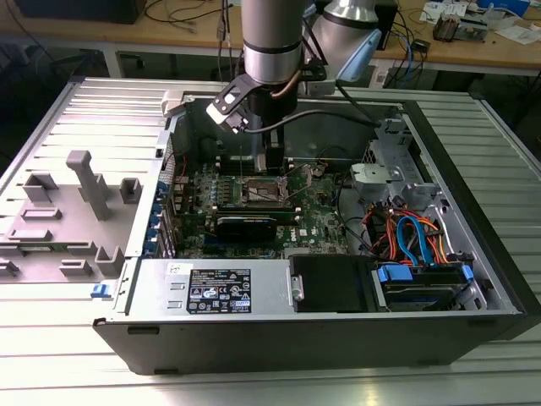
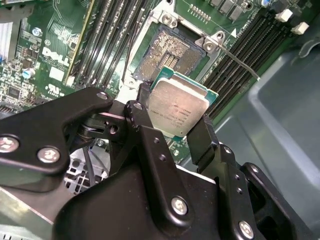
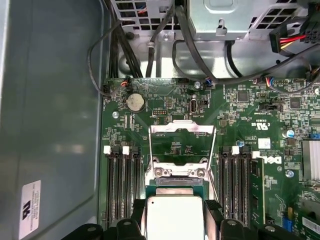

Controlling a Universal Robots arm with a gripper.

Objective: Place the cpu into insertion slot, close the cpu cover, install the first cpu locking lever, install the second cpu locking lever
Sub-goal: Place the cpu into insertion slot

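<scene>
Pinching the cpu [image 2: 177, 112] by opposite edges, your hand [image 2: 175, 121] hovers above the open insertion slot [image 2: 167, 55], cpu cover [image 3: 170, 129] raised.

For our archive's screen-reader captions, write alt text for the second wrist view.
The black gripper grips a small square chip with a dull silver metal top, close to the uncovered square socket with a dark centre on the green circuit board.

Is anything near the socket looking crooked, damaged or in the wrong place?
Nothing stands out. The claw holds the cpu by its edges, the insertion slot lies bare, and the cpu cover stands open with no visible bend.
</scene>
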